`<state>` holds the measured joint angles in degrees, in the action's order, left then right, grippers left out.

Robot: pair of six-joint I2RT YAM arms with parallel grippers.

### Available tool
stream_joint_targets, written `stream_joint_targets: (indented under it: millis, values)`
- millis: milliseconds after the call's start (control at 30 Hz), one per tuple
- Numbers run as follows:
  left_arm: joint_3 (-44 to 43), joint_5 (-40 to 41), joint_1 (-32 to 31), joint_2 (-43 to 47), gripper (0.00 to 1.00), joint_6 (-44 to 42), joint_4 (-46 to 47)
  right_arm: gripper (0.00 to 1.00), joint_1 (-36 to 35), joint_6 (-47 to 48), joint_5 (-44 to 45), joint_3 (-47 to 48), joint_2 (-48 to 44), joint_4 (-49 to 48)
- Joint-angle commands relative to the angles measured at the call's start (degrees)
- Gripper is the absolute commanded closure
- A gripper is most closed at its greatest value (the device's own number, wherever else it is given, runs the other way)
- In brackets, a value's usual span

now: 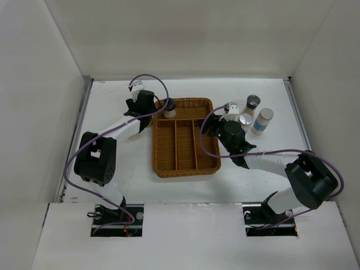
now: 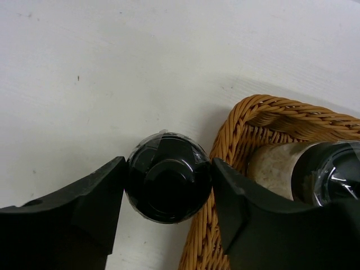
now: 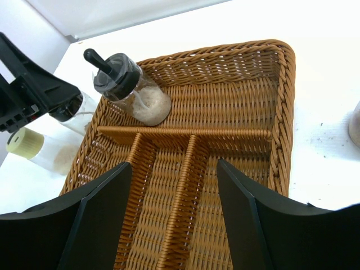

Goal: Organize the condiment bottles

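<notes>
My left gripper [image 2: 167,169] is shut on a black-capped condiment bottle [image 2: 167,179] that stands on the table just outside the far left corner of the wicker tray [image 2: 236,135]; both fingers touch its cap. From above, that gripper [image 1: 154,107] hides the bottle. A second dark-capped bottle [image 3: 126,84] stands in the tray's far cross compartment [image 1: 170,108]. A yellow-capped bottle [image 3: 25,142] stands on the table left of the tray. My right gripper [image 3: 174,185] hangs open over the tray's long compartments [image 1: 209,128], with nothing between its fingers.
To the right of the tray [image 1: 183,135] stand a dark-capped bottle [image 1: 252,102], a silver-capped one [image 1: 246,120] and a blue-banded one [image 1: 262,121]. White walls enclose the table on three sides. A purple cable loops over the tray's right side [image 1: 203,135].
</notes>
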<state>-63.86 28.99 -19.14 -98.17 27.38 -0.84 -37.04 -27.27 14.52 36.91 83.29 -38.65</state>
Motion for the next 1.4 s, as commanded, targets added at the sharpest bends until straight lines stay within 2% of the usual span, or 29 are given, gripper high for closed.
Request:
stream_joint_targets:
  millis: [0,133,333,500,633,733,1033,1367]
  values:
    - [-1.5,1.1,0.2,1.9,0.57,-0.5,0.9,0.31,0.3,-0.2,-0.3,0.2,-0.5,-3.9]
    - [-0.9,1.1,0.1,7.3,0.65,0.5,1.4,0.31,0.3,-0.2,-0.2,0.1,-0.7,-4.1]
    - [-1.7,3.3,-3.0,20.9,0.65,-0.3,2.2,0.31,0.3,-0.2,0.1,0.1,-0.8,-4.1]
    - [-6.4,2.5,-10.2,25.0,0.65,-1.5,1.0,0.32,0.3,-0.7,0.7,-0.6,-1.5,-4.7]
    - [-12.3,1.4,-16.7,19.5,0.65,-2.2,0.3,0.32,1.0,-0.9,3.5,-1.6,-2.2,-5.2]
    - [-15.5,1.3,-19.2,13.8,0.65,-2.5,1.4,0.32,2.0,-1.6,7.0,-2.6,-3.7,-4.8]
    - [-22.4,0.3,-21.0,-1.1,0.65,-2.8,2.6,0.32,5.3,-4.5,8.3,-5.1,-5.9,-5.3]
    - [-21.6,0.5,-19.9,-9.1,0.64,-4.5,5.6,0.31,5.2,-4.7,7.7,-5.0,-5.9,-5.3]
